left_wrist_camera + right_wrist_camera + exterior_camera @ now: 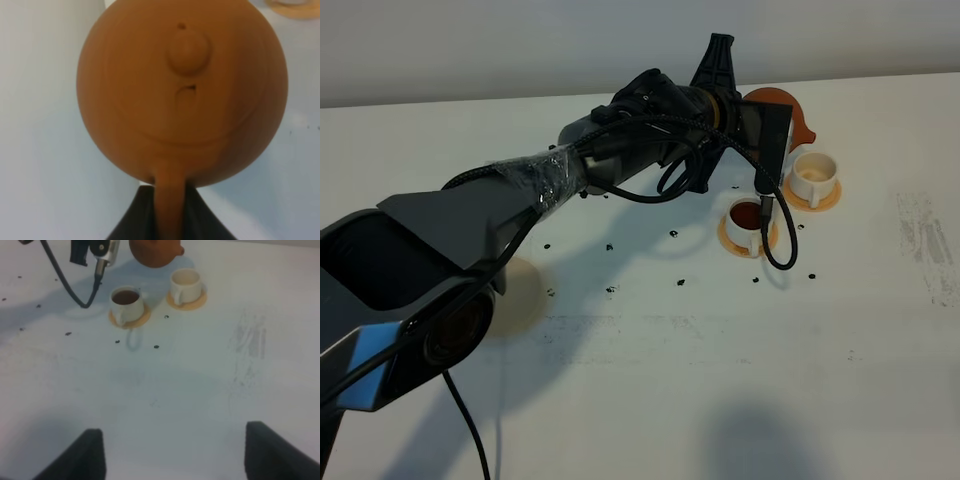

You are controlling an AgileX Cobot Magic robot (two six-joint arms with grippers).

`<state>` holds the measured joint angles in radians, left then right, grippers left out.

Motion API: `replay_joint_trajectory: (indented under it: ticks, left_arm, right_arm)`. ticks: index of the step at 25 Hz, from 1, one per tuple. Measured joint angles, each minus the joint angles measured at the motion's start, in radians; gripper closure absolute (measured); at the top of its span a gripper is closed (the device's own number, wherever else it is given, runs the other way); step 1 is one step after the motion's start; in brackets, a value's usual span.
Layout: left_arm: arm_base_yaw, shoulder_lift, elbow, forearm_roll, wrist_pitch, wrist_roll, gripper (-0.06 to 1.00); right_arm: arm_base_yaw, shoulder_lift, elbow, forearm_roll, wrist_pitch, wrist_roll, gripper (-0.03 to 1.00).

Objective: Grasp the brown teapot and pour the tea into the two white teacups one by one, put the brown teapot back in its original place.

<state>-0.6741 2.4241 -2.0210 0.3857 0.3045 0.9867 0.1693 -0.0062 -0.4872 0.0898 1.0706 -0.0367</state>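
Brown teapot [182, 95]: held off the table [165, 390], at the far side of the two cups. Its spout [809, 128] points toward the farther teacup. The handle [169, 200] is clenched between the jaws of the left gripper [170, 225], and the lid knob [187, 47] is seated. I cannot tell the pot's tilt, since the arm hides most of it in the high view.

Cups: the nearer teacup [126, 301] holds dark tea [125, 296]. The farther teacup [186, 284] shows a pale inside with no dark liquid visible. Each stands on its own orange saucer, just beside the other and not touching.

Judgement: first pour done, second pour in hand.

Method for this pour:
- Set the spout tip over the farther cup's mouth before tipping; the mouth is small against the pot.
- Tip slowly from the wrist and keep the pot low, so the stream is short.
- Avoid a steep tilt, as nothing holds the lid on.
- Stop short of the brim and level the pot before moving off.
- Watch the black cable [775, 240] hanging close by the filled cup. I cannot tell whether it touches; a sideways swing could drag that cup.

Right gripper [175, 455]: jaws released and wide, nothing between them, well apart from the cups.

Pale coaster [523, 288]: partly under the left arm, well apart from the cups. It is the return spot.
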Motion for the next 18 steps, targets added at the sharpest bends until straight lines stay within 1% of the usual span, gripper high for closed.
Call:
replay_joint_trajectory:
  ticks: [15,18]
  left_arm:
    - [-0.011,0.005,0.000,0.111,-0.019,-0.007,0.84]
    - [-0.013,0.005,0.000,0.120,-0.020,-0.007,0.84]
  right_arm:
    - [0.000,0.000,0.000,0.000,0.000,0.000,0.38]
    - [0.000,0.000,0.000,0.000,0.000,0.000,0.38]
